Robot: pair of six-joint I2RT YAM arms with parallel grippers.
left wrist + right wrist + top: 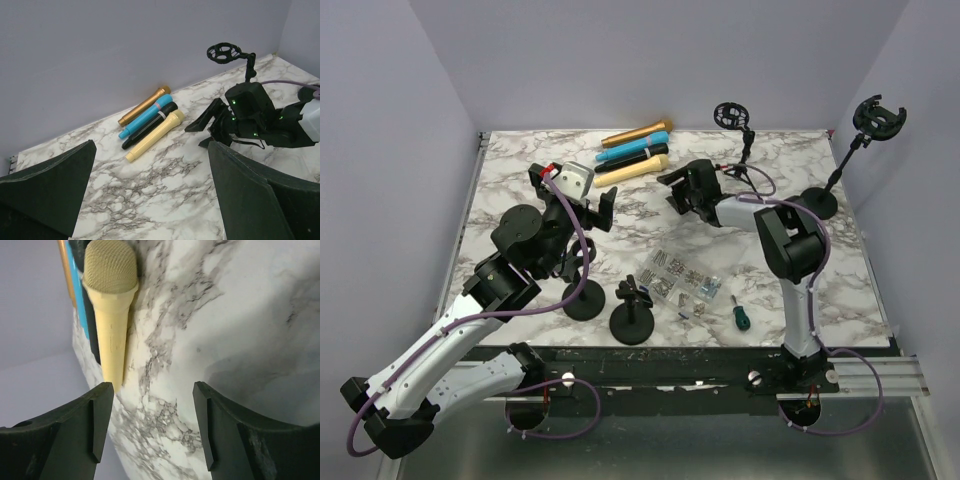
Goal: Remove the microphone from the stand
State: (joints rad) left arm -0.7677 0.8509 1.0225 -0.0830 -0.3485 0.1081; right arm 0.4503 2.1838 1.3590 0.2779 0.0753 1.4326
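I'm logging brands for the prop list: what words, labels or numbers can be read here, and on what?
None can be read. The cream microphone shows only faint marks, too small to read; the blue microphone has a plain pale band.

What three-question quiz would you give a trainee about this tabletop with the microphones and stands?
1. True or false: the cream plastic microphone lies flat on the marble-patterned table.
2. How many handheld microphones lie side by side in the row near the back wall? A: two. B: four. C: six.
3. Fill in the blank: the right gripper is open and holds ____.

Key: 1 true; 2 B; 3 nothing.
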